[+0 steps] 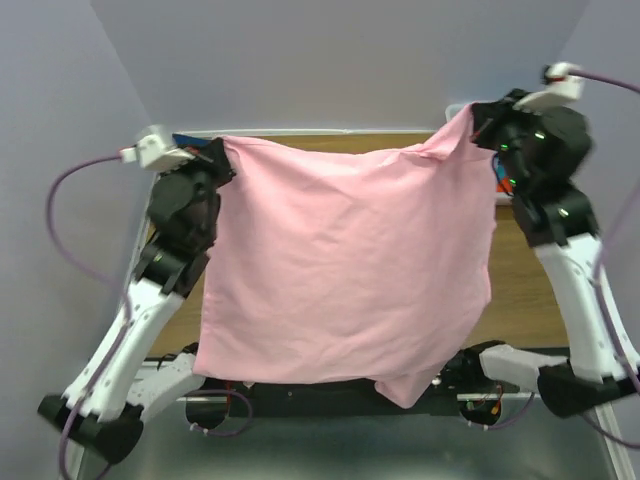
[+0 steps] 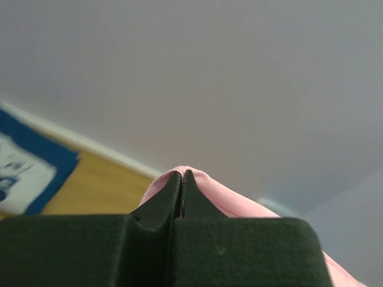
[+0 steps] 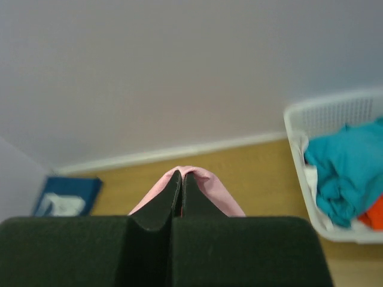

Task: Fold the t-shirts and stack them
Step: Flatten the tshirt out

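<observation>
Hanging unfolded from the left claw (image 2: 181,174) and right claw (image 3: 181,174), both clenched on its top corners, the pink t-shirt (image 1: 345,260) awaits folding and stacking; the navy t-shirt (image 3: 66,203) looks folded.

Matt pink cloth tee (image 1: 350,260), smooth wood table (image 1: 515,300), white plastic basket (image 3: 335,113)

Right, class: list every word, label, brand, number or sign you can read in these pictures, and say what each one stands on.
No text can be read in any view.
The navy t-shirt carries a white print, too blurred to show any letters.
The pink t-shirt shows no marking.
The white basket shows no label.
</observation>
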